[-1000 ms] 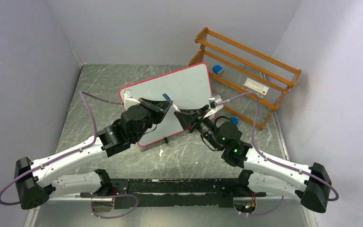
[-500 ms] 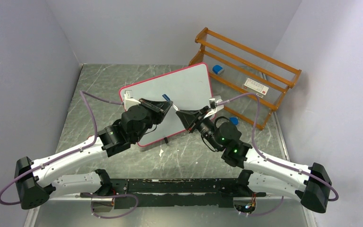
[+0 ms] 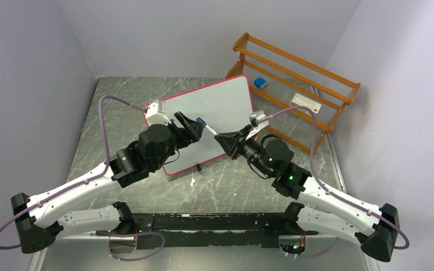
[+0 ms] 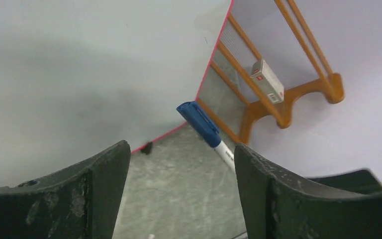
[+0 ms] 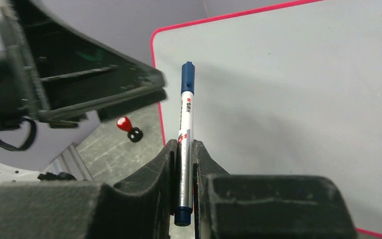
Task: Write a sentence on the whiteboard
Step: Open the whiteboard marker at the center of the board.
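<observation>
Large white rectangular whiteboard (image 3: 220, 107) with pink-red rim flat on grey marbled table (image 3: 226, 180). Right gripper (image 5: 185, 149) clamped on white blue-capped marker (image 5: 185, 124), cap over board. Left gripper (image 4: 179, 154) jaws spread, clear of cap. Orange wooden rack (image 3: 316, 76) holds small blue object (image 3: 260, 83), possibly eraser, and white red-labelled box (image 3: 307, 102).

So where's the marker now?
In the top view's centre, the marker is clamped in the right gripper, blue cap over the whiteboard, facing the open left gripper.
</observation>
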`<state>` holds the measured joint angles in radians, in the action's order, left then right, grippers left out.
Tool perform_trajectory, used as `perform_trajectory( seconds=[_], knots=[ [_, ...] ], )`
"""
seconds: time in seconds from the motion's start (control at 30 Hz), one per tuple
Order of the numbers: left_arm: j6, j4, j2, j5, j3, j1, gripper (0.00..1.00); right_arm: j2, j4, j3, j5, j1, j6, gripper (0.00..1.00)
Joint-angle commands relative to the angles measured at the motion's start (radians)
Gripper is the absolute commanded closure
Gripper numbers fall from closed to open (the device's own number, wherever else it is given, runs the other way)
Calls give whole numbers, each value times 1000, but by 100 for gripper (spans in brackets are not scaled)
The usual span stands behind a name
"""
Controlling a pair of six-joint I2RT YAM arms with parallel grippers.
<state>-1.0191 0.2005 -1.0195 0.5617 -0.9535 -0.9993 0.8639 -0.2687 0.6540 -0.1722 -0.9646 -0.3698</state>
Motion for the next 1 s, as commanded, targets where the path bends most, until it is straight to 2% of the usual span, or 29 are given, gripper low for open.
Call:
perform_trajectory(
  seconds=[0.0, 0.13, 0.37, 0.5, 0.67, 0.8, 0.97],
  knots=[
    [444, 3, 80, 8, -24, 6, 18, -27, 163, 65, 130, 82, 25, 100],
    [725, 35, 91, -68, -56, 15, 14, -20, 255, 111, 311, 207, 29, 100],
    [1106, 57, 74, -219, -72, 23, 11, 6, 418, 204, 479, 279, 79, 100],
    [1244, 58, 61, -352, -61, 25, 13, 8, 479, 242, 554, 311, 96, 100],
    [1383, 1, 106, -428, 23, 25, 15, 39, 594, 307, 636, 331, 127, 100],
    [1483, -90, 163, -547, 113, 26, 16, 59, 622, 325, 675, 332, 136, 100],
    [1572, -120, 160, -593, 152, 25, 19, 81, 608, 331, 712, 332, 138, 100]
  ],
)
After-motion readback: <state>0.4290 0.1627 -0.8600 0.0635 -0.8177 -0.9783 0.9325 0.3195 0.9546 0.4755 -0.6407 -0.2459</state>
